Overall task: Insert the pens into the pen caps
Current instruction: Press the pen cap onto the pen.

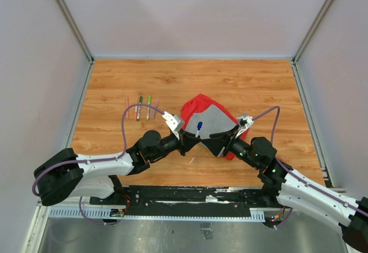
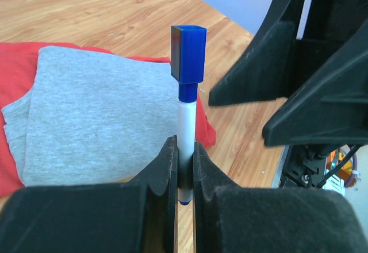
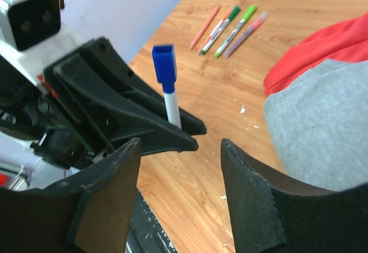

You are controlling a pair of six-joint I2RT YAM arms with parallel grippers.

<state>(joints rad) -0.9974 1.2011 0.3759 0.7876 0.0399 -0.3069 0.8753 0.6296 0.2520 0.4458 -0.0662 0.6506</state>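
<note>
1. Left hand (image 2: pixel 184 155) is clamped tight on the blue pen (image 2: pixel 186 121), holding it upright with the blue cap (image 2: pixel 188 54) on top.
2. Right hand (image 3: pixel 181 146) is right beside it, jaws wide apart, holding nothing.
3. Just behind both, a red-and-grey cloth (image 1: pixel 213 118) sits on the counter (image 1: pixel 259 86).
4. Farther back left, five pens (image 1: pixel 142 108) lie side by side.

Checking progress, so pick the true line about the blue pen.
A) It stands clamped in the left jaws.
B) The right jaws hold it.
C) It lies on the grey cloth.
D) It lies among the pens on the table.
A: the blue pen stands upright, pinched between the left jaws, blue cap on its top end; the right jaws stand open and empty.
</note>
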